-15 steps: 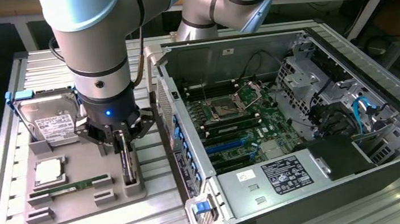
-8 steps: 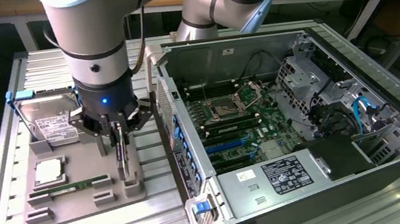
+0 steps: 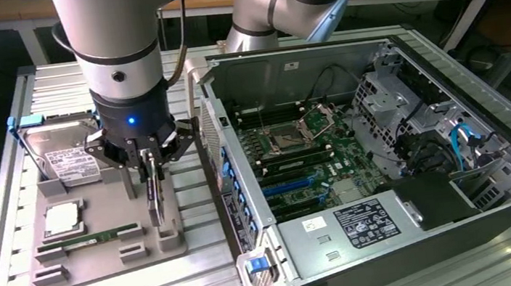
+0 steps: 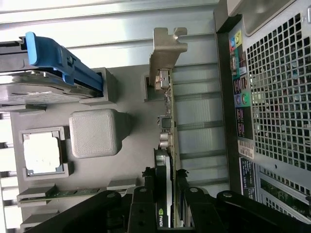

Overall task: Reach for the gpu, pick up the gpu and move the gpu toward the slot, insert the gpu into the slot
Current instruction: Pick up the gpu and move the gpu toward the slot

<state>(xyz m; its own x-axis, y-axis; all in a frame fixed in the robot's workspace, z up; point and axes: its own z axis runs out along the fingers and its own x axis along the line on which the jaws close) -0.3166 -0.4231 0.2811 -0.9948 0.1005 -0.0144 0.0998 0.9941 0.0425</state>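
Observation:
The gpu [image 3: 154, 203] is a thin black card standing on edge at the right side of the grey holder plate [image 3: 94, 261]. My gripper [image 3: 149, 165] comes down from above and is shut on the card's top edge. Whether the card has left its holder I cannot tell. In the wrist view the gpu [image 4: 166, 121] runs edge-on away from the gripper [image 4: 164, 196], its metal bracket [image 4: 167, 48] at the far end, and one black finger [image 4: 144, 206] presses each side. The blue slot [image 3: 288, 182] lies on the green motherboard inside the open computer case, to the exterior view's right of the card.
On the holder plate lie a silver hard drive [image 3: 67, 157], a square processor [image 3: 62, 219] and a green memory stick [image 3: 101, 237]. The case's side wall [image 3: 232, 190] rises between plate and motherboard. The case's perforated rear [image 4: 274, 97] stands beside the card.

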